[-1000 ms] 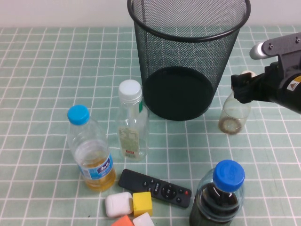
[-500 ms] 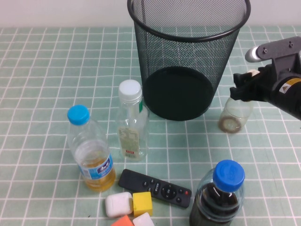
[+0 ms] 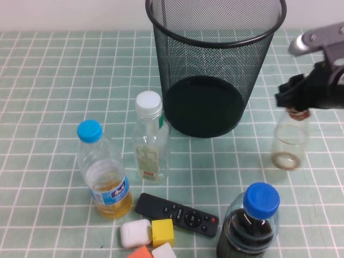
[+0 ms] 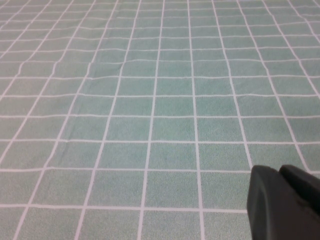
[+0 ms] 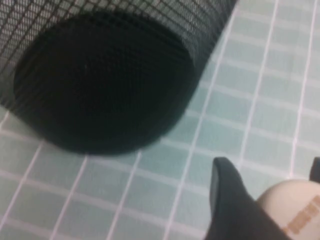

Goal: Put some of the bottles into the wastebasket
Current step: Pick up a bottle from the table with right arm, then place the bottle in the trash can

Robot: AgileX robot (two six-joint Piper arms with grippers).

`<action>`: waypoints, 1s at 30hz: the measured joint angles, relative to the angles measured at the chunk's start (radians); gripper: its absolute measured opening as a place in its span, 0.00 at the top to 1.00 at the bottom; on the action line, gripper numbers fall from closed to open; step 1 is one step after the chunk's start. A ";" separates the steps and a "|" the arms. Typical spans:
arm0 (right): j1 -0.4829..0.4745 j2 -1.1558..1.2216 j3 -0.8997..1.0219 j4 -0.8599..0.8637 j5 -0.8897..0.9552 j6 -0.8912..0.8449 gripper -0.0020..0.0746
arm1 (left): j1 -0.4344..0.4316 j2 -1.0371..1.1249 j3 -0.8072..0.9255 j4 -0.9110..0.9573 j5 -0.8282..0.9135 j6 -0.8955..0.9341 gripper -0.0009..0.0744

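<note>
Centrally, the wastebasket (image 3: 215, 64) stands on the worktop (image 3: 48, 70) — to its right, the right gripper (image 3: 294, 101) pinches the small squat bottle (image 3: 289, 141) by its neck. The taller bottle (image 3: 150, 138) stands left of the basket's base. The left gripper (image 4: 282, 202) hovers over bare worktop — whether spread or pressed together, I cannot tell.

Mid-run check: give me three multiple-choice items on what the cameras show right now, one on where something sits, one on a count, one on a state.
1. Where is the small squat bottle?
A. Inside the wastebasket
B. To the right of the wastebasket, under the right gripper
C. Beside the remote control

2. How many blue-capped bottles are in the high view?
A. One
B. Two
C. Three

3. What is the right gripper doing?
A. Shut on the small squat bottle's neck
B. Hanging open over the wastebasket
C. Holding the remote control

Answers:
1 B: it is right of the wastebasket, below the gripper.
2 B: the yellow-liquid bottle and the dark-liquid bottle.
3 A: the fingers close around its cap. The left gripper is over bare tablecloth, holding nothing.
</note>
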 joint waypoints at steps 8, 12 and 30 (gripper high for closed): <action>-0.035 -0.038 -0.366 -0.318 0.745 0.364 0.98 | 0.000 0.000 0.000 0.000 0.000 0.000 0.99; -0.035 -0.027 -0.623 -0.399 0.946 0.403 0.98 | 0.000 0.000 0.000 0.000 0.000 0.000 0.99; 0.081 0.363 -1.491 -0.130 0.888 0.225 0.98 | 0.000 0.000 0.000 0.000 0.000 0.000 0.99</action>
